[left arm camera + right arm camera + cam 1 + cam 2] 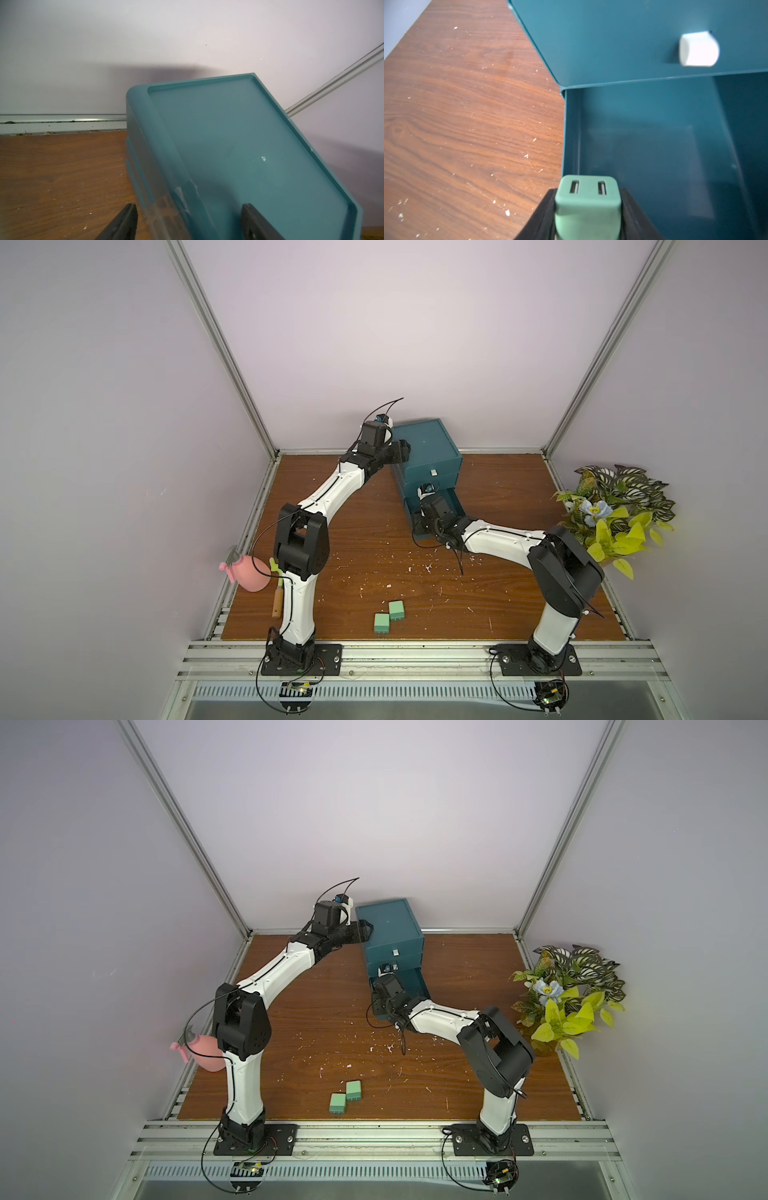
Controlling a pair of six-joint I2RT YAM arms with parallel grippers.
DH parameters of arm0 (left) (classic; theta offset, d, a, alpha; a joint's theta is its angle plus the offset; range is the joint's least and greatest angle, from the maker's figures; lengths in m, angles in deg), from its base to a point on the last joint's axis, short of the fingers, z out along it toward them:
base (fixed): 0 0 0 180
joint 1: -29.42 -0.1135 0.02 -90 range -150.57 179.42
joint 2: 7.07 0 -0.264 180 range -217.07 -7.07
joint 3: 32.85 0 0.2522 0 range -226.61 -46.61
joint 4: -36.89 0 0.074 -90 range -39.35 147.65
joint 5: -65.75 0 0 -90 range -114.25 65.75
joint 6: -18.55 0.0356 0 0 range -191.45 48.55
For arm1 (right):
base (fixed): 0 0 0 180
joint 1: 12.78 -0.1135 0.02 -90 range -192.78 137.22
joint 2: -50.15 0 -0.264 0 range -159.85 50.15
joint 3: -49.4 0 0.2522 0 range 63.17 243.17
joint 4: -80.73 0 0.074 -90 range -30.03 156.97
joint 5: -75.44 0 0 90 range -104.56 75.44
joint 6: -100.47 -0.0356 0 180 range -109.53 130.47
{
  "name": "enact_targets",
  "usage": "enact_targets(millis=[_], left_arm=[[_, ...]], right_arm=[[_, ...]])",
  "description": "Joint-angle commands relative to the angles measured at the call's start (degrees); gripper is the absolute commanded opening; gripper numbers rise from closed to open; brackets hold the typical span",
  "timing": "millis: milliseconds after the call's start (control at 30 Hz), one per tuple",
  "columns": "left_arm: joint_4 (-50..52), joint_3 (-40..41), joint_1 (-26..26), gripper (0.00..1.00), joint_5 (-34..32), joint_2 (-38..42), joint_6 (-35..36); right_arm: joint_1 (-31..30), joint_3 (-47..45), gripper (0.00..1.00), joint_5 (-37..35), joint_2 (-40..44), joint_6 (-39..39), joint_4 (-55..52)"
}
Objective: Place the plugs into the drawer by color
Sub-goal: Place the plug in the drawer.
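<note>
Table bears teal cabinet and two mint plugs.

Cabinet at table rear, bottom drawer out; two plugs near front edge

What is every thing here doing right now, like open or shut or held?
Bottom drawer: pulled open.
Middle drawer: shut.
Top drawer: shut.
Right gripper: shut on mint plug.
Left gripper: astride the cabinet top edge, grip unclear.
Loose mint plugs: lying together on the table.

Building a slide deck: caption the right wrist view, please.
Right gripper holds a mint green plug at the edge of the open teal drawer.
</note>
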Motion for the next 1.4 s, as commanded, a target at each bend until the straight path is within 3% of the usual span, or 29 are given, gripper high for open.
enact_targets(millis=[0,400,733,900,1133,1367], left_arm=[[5.1,-0.4,0.5,0.74,0.9,-2.5,0.9],[5.5,-0.4,0.1,0.74,0.3,-2.4,1.1],[5.7,-0.5,-0.2,0.74,-0.1,-2.1,1.3],[5.8,-0.5,-0.2,0.74,-0.1,-2.1,1.4],[5.9,-0.5,-0.2,0.74,-0.3,-2.0,1.5],[6.3,-0.3,-0.2,0.74,-0.6,-1.7,1.6]], right_arm=[[0.6,0.5,0.41,2.6,-0.8,0.2,1.7],[2.2,1.5,0.44,7.6,-2.5,0.0,1.1],[3.1,4.8,0.66,9.0,0.8,4.2,-3.2],[2.6,2.7,0.67,13.3,7.0,10.2,-5.3],[-7.6,-11.1,0.68,16.6,19.5,21.8,-4.6],[-19.5,-19.4,0.7,17.7,24.6,21.3,-1.9]])
